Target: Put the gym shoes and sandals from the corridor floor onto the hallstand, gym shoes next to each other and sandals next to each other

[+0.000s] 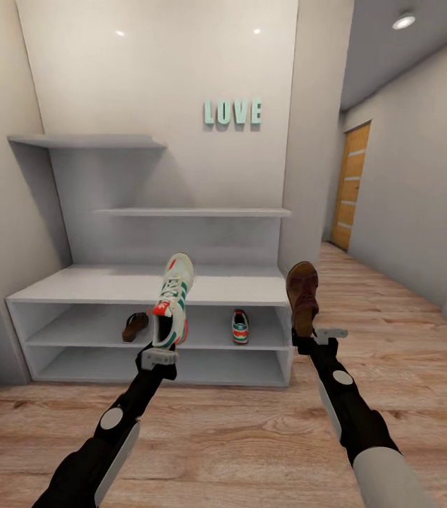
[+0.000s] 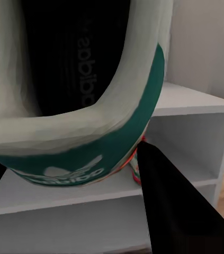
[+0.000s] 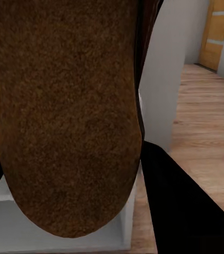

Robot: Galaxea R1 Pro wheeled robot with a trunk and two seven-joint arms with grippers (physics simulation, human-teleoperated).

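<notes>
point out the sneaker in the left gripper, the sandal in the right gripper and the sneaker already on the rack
held gym shoe (image 1: 173, 300), head view, on its laces and tongue
held sandal (image 1: 302, 291), head view, on its footbed
shelved gym shoe (image 1: 240, 327), head view, on its heel end

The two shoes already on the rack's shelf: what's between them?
In the head view, the held sneaker hangs in front of the gap between the sandal and the shelved sneaker.
</notes>
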